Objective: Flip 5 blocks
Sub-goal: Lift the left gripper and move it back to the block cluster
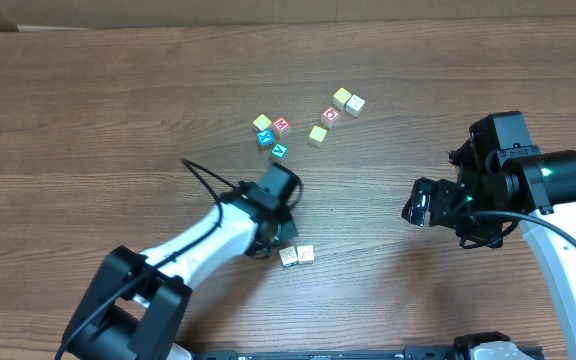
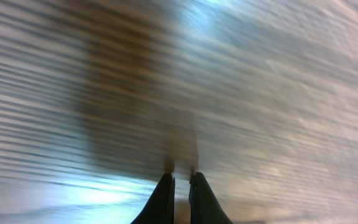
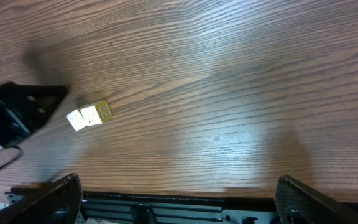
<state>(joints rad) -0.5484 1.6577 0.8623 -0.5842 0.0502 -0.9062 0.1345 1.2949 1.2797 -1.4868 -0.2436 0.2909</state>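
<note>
Several blocks lie in two loose groups at the table's centre back: a yellow block (image 1: pixel 263 122), a red one (image 1: pixel 282 125), a blue one (image 1: pixel 265 138) and a green one (image 1: pixel 279 151), then a further group around a red block (image 1: pixel 330 115). Two pale blocks (image 1: pixel 297 255) sit side by side nearer the front; the right wrist view shows this pale pair (image 3: pixel 89 116) too. My left gripper (image 1: pixel 267 246) is shut and empty just left of that pair; the left wrist view, blurred, shows its closed tips (image 2: pixel 182 180) over bare wood. My right gripper (image 1: pixel 418 205) hangs open and empty at the right, wide apart (image 3: pixel 182 199).
The dark-grained wooden table (image 1: pixel 88 120) fills the view. A black cable (image 1: pixel 208 178) loops from the left arm. In the right wrist view the table's front edge (image 3: pixel 185 198) and a black rail run along the bottom.
</note>
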